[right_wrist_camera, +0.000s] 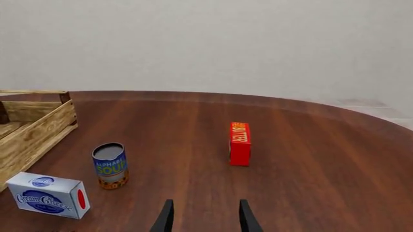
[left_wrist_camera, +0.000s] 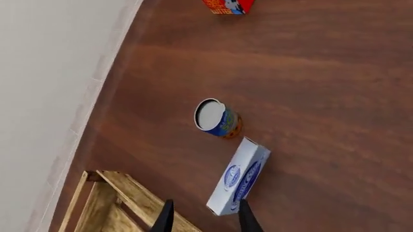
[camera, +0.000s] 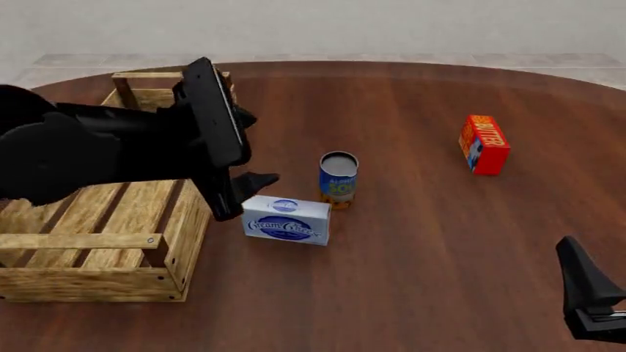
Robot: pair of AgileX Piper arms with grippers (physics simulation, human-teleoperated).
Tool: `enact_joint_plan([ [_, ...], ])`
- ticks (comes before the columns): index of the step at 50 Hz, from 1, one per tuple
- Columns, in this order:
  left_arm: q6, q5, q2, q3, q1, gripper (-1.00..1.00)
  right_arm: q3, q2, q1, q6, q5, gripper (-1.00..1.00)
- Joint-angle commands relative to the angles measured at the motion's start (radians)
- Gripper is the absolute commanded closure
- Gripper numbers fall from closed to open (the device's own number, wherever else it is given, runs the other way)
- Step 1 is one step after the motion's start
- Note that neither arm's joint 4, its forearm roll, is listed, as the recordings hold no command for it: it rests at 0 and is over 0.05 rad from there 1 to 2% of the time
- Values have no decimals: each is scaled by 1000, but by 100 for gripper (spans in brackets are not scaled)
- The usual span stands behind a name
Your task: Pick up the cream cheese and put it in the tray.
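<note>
The cream cheese [camera: 286, 221], a pale blue-white box with a dark blue oval logo, lies flat on the table just right of the tray [camera: 93, 253], a large slatted wooden crate. My left gripper [camera: 252, 150] hangs open above the tray's right wall, up and left of the box, holding nothing. In the left wrist view the cream cheese [left_wrist_camera: 239, 175] lies just ahead of the open left gripper [left_wrist_camera: 206, 223], its near end close to one fingertip [left_wrist_camera: 248, 218]. My right gripper [right_wrist_camera: 205, 220] is open and empty near the table's front right, far from the cream cheese [right_wrist_camera: 48, 195].
A blue-orange soup can [camera: 339, 178] stands upright just behind the cream cheese, almost touching it. A red-orange butter box [camera: 483, 144] stands on edge at the right. The table's round edge runs along the back, with a pale wall beyond.
</note>
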Motion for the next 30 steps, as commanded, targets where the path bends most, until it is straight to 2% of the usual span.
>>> enact_joint_plan([
  [1, 41, 46, 80, -35, -7, -100, 0, -1, 1, 3, 1, -100],
  [9, 44, 29, 135, -33, 3, -100, 0, -2, 1, 5, 2, -100],
  [13, 88, -10, 169, 2, 33, -100, -1, -6, 1, 6, 5, -100],
  [19, 91, -44, 201, 13, 50, -100, -1, -5, 1, 8, 4, -100],
  [23, 94, -57, 208, 19, 47, -100, -1, -5, 1, 8, 5, -100],
  [25, 86, -51, 206, 25, 20, -100, -1, -6, 1, 5, 6, -100],
  [30, 131, -73, 222, 14, 51, -100, -1, -5, 0, 5, 6, -100],
])
